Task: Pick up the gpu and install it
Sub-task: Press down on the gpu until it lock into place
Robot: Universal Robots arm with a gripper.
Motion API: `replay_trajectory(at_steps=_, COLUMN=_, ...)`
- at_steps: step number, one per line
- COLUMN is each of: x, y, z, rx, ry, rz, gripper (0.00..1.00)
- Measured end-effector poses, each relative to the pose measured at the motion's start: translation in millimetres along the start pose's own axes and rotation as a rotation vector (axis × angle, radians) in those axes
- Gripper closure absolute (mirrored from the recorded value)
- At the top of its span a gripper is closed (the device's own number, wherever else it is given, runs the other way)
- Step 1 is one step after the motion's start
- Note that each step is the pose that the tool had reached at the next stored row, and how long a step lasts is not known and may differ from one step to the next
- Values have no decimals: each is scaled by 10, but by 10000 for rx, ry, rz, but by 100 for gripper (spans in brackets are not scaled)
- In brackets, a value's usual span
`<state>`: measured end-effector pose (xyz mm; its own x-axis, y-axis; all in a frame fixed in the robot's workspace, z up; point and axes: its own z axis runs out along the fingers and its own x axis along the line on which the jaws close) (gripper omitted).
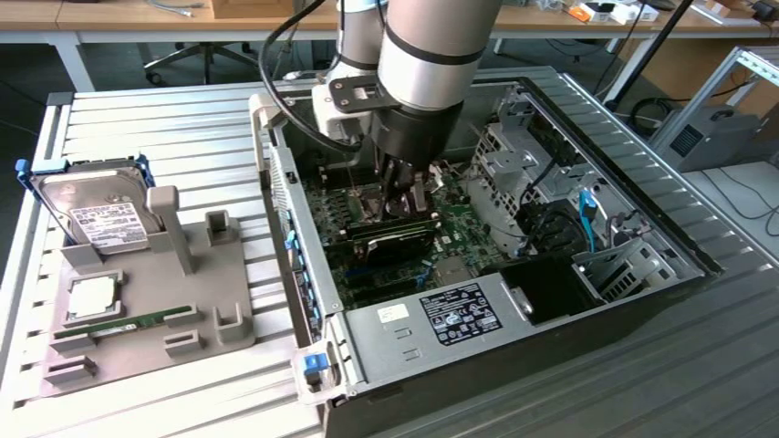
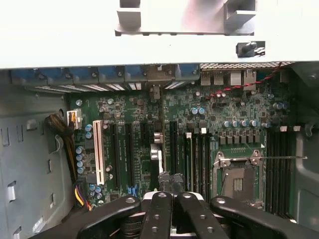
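- Reaching into the open case [image 1: 633, 265], the gripper [image 1: 402, 205] is shut on nothing.
- Gpu stands edge-down over the motherboard [image 2: 224, 124] slots.

One open computer case [image 1: 585, 119] lies on one slatted desk [image 1: 146, 119]. One robot arm [image 1: 420, 55] reaches into it, ending in one gripper [image 2: 169, 201] with two black fingers [image 2: 158, 214]. Inside sit one green motherboard [image 2: 224, 107], one dark card [image 1: 387, 239] and one labelled power supply [image 1: 457, 315]. One grey holder [image 1: 182, 301] carries one hard drive [image 1: 104, 214], one processor chip [image 1: 95, 299] and one memory stick [image 1: 128, 322].
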<state>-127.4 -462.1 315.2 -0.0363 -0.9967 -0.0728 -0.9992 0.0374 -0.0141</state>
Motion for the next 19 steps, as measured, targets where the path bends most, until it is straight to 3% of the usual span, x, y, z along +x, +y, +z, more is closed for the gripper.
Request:
replay_trajectory(at_steps=13, x=20, y=67, z=245, rx=5, ry=18, rz=65, gripper=89)
replay_trajectory(at_steps=19, x=18, y=80, z=252, rx=6, ry=18, rz=70, gripper=89)
